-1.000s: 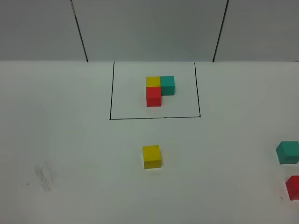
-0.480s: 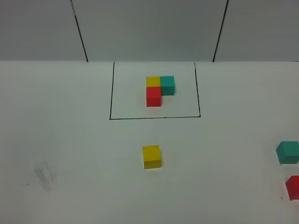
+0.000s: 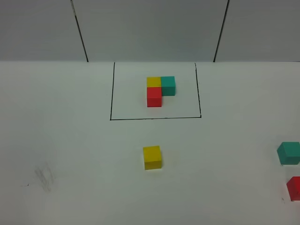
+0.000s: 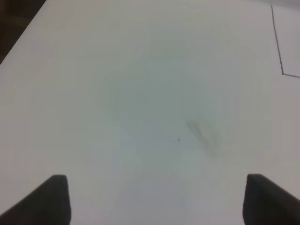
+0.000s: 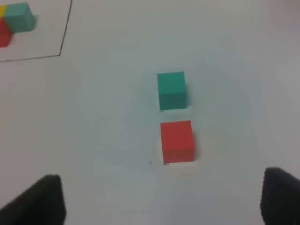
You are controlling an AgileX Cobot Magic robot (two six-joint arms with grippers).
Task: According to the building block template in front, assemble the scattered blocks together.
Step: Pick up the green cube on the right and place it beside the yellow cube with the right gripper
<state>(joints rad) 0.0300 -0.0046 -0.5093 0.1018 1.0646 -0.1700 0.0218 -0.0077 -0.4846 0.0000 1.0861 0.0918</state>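
Observation:
The template [image 3: 160, 91] is an L of yellow, teal and red cubes inside a thin black outline [image 3: 112, 93] at the table's back middle. A loose yellow cube [image 3: 152, 157] sits in front of the outline. A loose teal cube [image 3: 288, 153] and a loose red cube [image 3: 295, 188] lie at the right edge; the right wrist view shows the teal cube [image 5: 171, 90] and the red cube [image 5: 176, 141] close together, apart. My right gripper [image 5: 161, 199] is open above the table, short of the red cube. My left gripper [image 4: 154, 199] is open over bare table. Neither gripper shows in the high view.
A faint grey smudge [image 3: 44, 177] marks the white table at the front left, also seen in the left wrist view [image 4: 204, 133]. A grey panelled wall [image 3: 150, 28] stands behind the table. The table's left edge [image 4: 18, 40] shows in the left wrist view.

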